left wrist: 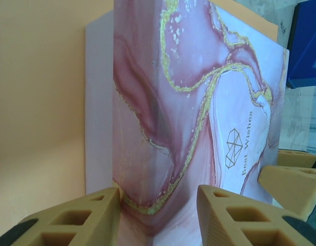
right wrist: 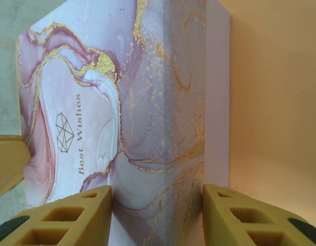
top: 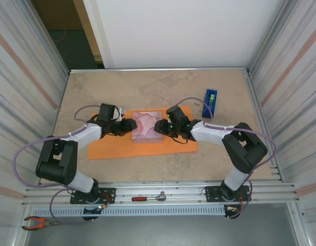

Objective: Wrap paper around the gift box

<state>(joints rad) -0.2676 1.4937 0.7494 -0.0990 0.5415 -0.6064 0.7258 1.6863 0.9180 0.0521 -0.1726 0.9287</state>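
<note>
Orange paper lies flat on the counter with the gift box resting near its middle, the left gripper and right gripper close at opposite sides, whether clenched on it I cannot tell, so I'd square the box to the sheet before any folding.

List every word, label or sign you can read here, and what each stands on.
"Best Wishes": gold lettering beside a faceted emblem, on the lid of the pink-and-white marbled gift box.
On the narrow blue plastic tape dispenser, any marking is too small to read.
</note>
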